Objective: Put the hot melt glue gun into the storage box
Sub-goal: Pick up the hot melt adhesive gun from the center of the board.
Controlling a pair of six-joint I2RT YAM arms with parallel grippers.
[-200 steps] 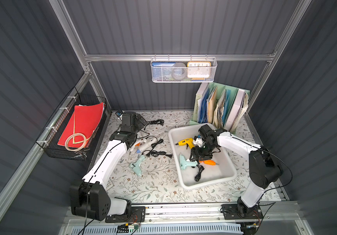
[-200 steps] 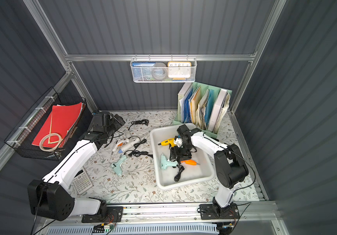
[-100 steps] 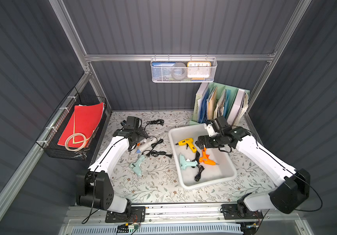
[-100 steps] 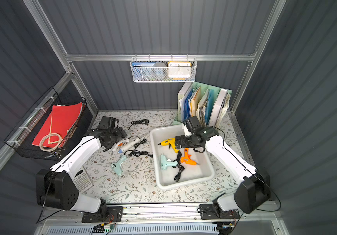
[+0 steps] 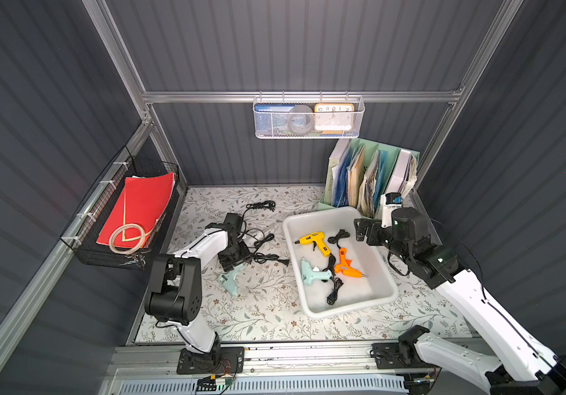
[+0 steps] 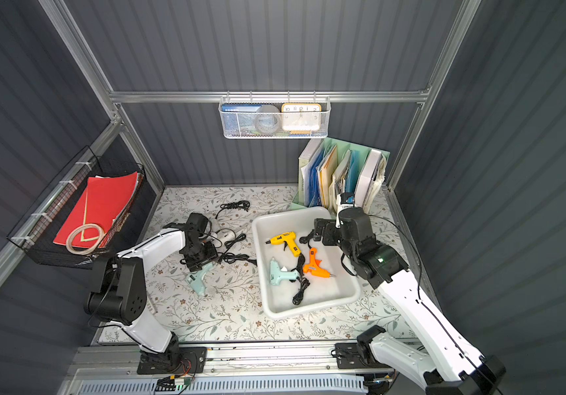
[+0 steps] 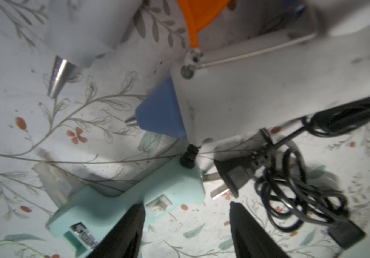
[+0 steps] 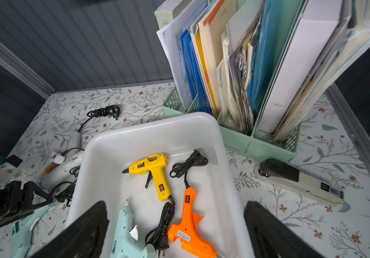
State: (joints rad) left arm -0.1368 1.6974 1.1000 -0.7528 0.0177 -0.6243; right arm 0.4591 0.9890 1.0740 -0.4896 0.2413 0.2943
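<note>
Mint-green plastic glue gun [image 5: 230, 285] lies at nine o'clock of the white plastic storage box [image 5: 370, 284]; my left end effector [image 7: 186, 205] straddles its grip, spread; my right end effector [image 8: 175, 205] gapes.

Six glue guns [image 5: 314, 238], one storage box [image 5: 367, 287], two baskets [image 5: 274, 128], one file rack [image 8: 257, 145].
</note>
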